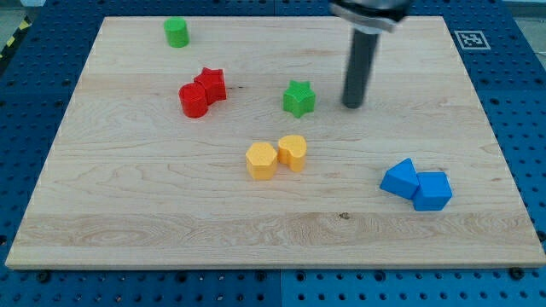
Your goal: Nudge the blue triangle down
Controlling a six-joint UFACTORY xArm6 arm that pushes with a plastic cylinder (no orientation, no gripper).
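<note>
The blue triangle [400, 179] lies at the view's lower right, touching a second blue block [432, 191] on its right. My tip [353, 105] stands on the board well above the triangle and a little to its left, apart from it. The green star [299, 98] is just left of my tip, not touching it.
Two yellow blocks [261, 160] [293, 152] sit side by side in the middle. A red star [211, 84] and a red block [193, 100] touch at the upper left. A green block [177, 32] sits near the top edge. The wooden board [128, 213] ends close below the blue blocks.
</note>
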